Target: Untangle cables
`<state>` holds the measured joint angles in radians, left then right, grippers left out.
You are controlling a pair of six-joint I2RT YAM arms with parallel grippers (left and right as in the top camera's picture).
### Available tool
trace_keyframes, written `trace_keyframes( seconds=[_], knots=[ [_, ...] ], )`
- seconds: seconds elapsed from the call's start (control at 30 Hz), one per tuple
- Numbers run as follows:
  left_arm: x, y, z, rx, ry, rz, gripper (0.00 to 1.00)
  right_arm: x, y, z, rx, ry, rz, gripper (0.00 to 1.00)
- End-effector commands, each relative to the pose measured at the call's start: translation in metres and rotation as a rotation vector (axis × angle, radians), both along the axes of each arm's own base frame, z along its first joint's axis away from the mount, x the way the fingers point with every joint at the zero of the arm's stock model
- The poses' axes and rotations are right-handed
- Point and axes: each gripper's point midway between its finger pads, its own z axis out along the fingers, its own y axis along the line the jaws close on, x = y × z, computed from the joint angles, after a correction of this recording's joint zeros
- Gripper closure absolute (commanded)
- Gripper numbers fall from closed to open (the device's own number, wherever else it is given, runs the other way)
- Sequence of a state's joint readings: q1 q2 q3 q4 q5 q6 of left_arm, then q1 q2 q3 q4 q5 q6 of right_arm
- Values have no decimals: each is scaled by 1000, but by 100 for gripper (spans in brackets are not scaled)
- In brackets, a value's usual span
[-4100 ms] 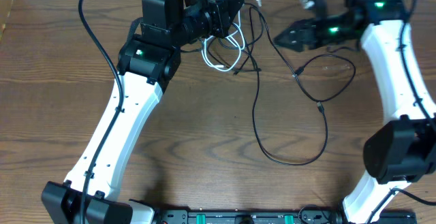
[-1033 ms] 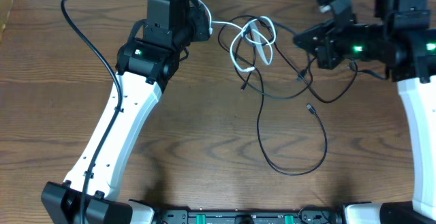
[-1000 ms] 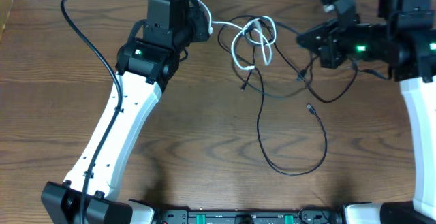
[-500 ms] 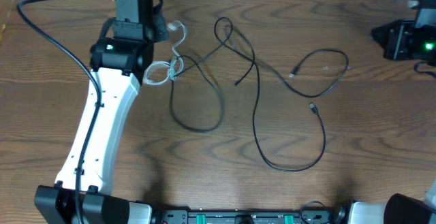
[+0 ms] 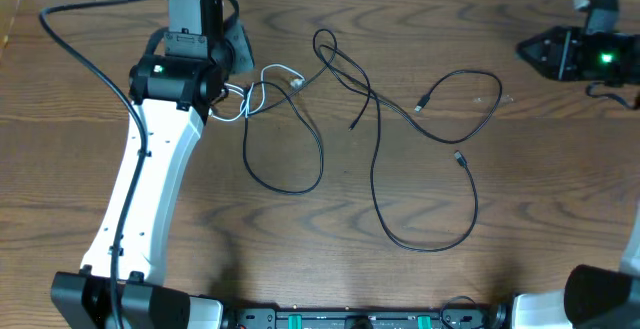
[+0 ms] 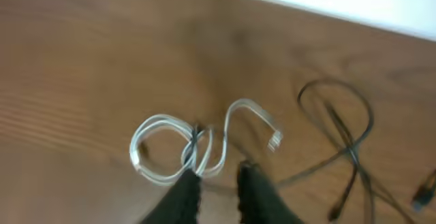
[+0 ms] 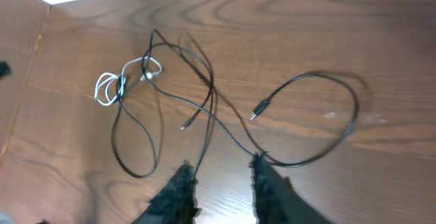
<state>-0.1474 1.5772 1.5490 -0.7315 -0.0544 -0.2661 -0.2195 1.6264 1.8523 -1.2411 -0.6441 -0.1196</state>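
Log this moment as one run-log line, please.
left gripper open, empty, high above white cable | right gripper open, empty, far right | black cables loose on table, one crossing white cable

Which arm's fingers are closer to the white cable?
Left. The left fingers hover high above the white cable loops; the right fingers are far across the table.

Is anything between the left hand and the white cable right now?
No separate object. In the left wrist view the white cable lies on bare table ahead of the left hand. One black cable crosses its loops there, so a grab may catch both.
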Motion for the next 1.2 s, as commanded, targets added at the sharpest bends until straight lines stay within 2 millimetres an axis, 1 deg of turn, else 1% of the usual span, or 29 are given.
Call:
trace_keyframes(
  seconds=[0.0,0.1,0.23,0.33,0.4,0.57,0.7,0.77,0.83,0.9,1.1,1.13,1.17],
  knots=[
    [-3,4,-28,-8,100,52,64,0,13,5,9,-21,44,64],
    [-1,6,-57,9,183,58,60,0,16,5,4,-25,56,57],
    [11,5,-93,43,250,29,60,0,16,5,5,-23,56,54],
    [17,6,-116,56,288,22,59,-1,17,5,6,-17,59,53],
    [19,10,-128,58,313,30,59,-2,17,4,7,-13,59,53],
    [22,20,-150,68,356,32,58,-2,17,4,4,-14,58,50],
    [27,10,-174,61,391,-75,58,-2,17,4,1,-13,56,49],
    [29,7,-184,54,404,-98,58,-2,17,4,1,-13,56,49],
    [29,7,-192,55,416,-100,58,-2,17,3,2,-12,56,49],
    [29,7,-195,55,421,-100,58,-2,17,3,2,-11,56,48],
    [29,5,-196,47,424,-105,59,-2,17,4,2,-12,56,48],
    [29,4,-197,43,425,-108,62,-2,17,4,2,-12,56,48],
    [29,4,-197,43,426,-108,68,-2,17,4,2,-12,56,48]
  ],
)
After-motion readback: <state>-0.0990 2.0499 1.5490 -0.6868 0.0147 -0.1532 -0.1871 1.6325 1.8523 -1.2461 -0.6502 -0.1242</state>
